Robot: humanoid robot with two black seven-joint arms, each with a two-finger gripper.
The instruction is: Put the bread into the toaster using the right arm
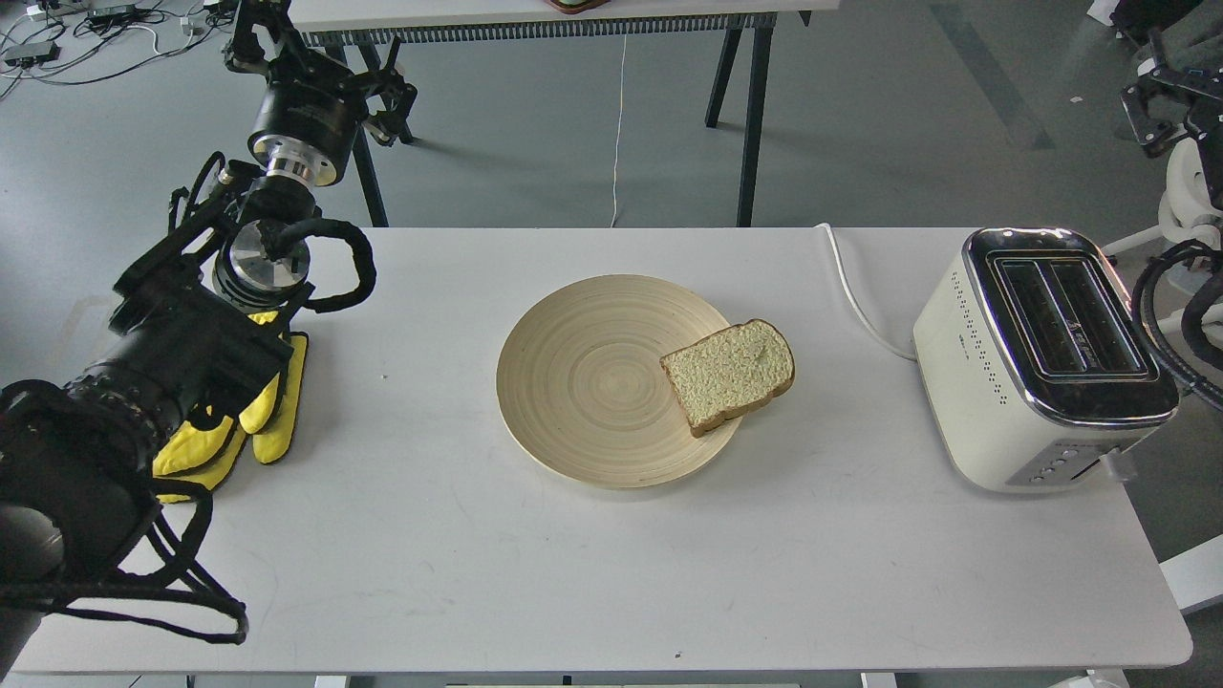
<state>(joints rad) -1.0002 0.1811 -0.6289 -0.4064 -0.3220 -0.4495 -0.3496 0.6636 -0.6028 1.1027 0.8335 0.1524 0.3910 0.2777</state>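
Note:
The bread (731, 373) is a single slice lying flat across the right rim of a round bamboo plate (583, 382), with part of it hanging over the table. The cream-white toaster (1003, 401) stands at the table's right end, its two chrome-framed slots (1065, 315) facing up with nothing in them. Of my right arm only dark parts and cables (1170, 105) show at the right edge, behind and above the toaster; its fingers cannot be made out. My left gripper (387, 100) is held up beyond the table's far left corner, dark and holding nothing that I can see.
The bulky left arm with yellow gloves beneath it rests over the left part of the white table (611, 573). The toaster's white cord (855, 306) runs along the tabletop towards the far edge. A second table (535, 14) on black legs stands behind.

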